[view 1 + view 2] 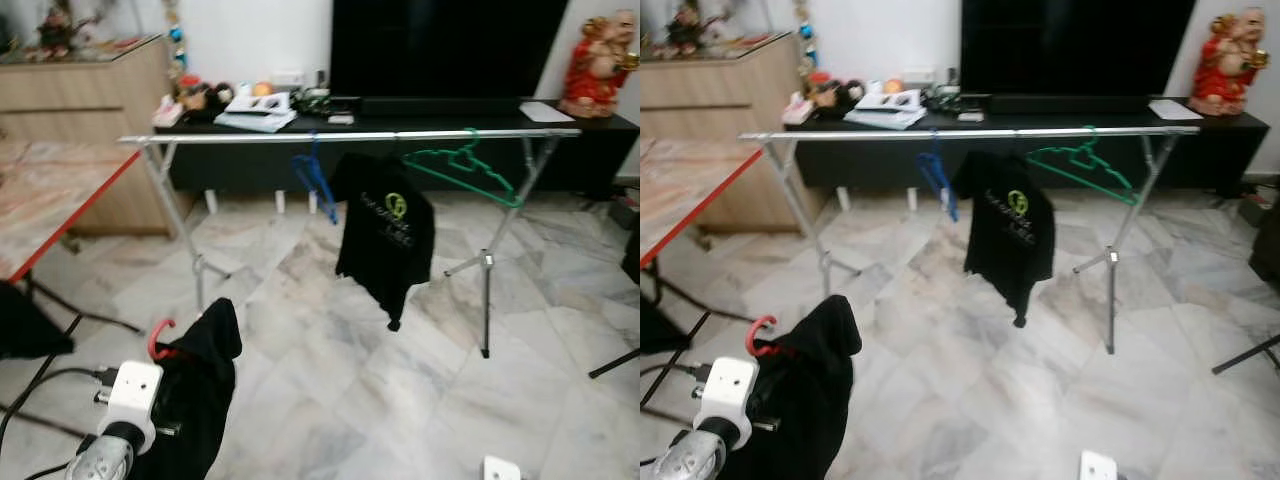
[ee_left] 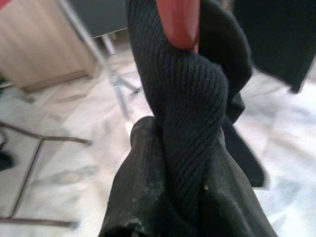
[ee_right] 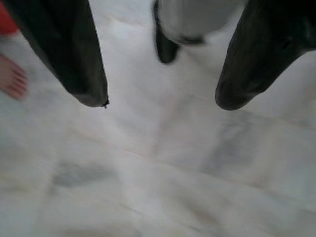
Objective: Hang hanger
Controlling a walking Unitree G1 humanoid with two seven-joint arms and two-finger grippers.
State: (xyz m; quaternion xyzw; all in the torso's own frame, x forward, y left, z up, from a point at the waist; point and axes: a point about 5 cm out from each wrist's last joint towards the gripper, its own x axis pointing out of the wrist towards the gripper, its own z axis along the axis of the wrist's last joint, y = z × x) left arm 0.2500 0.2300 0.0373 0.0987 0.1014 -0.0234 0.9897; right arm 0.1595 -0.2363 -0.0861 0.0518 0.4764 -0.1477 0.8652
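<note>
Near left, the left pincer (image 2: 163,163) is clamped on a red hanger (image 1: 160,338) draped in black cloth (image 1: 200,390); the right pincer (image 3: 160,101) hangs apart above marble floor (image 1: 400,400).

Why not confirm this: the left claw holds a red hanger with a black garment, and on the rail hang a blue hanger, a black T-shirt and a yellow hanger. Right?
One error: the empty hanger on the rail is green, not yellow, as the left eye view shows. The rest stands: left claw, red hanger, black garment, blue hanger, black T-shirt.
</note>
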